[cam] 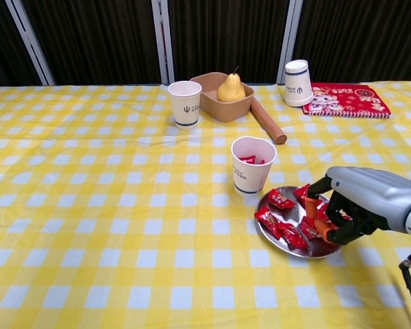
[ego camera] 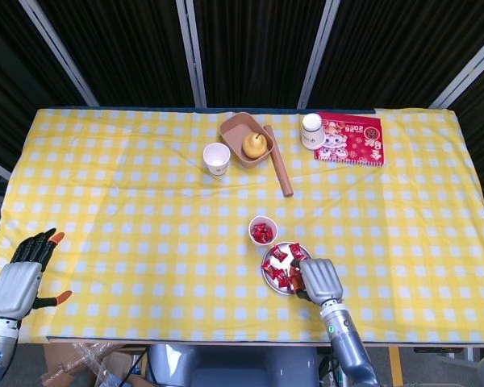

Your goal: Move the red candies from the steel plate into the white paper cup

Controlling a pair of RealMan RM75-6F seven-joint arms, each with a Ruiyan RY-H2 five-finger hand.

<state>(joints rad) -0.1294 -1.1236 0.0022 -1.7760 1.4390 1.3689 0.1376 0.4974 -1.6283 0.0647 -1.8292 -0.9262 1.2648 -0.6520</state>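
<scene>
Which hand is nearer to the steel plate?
The right hand: its fingers reach over the plate among the candies. The left hand rests far off at the table's near left edge.
</scene>
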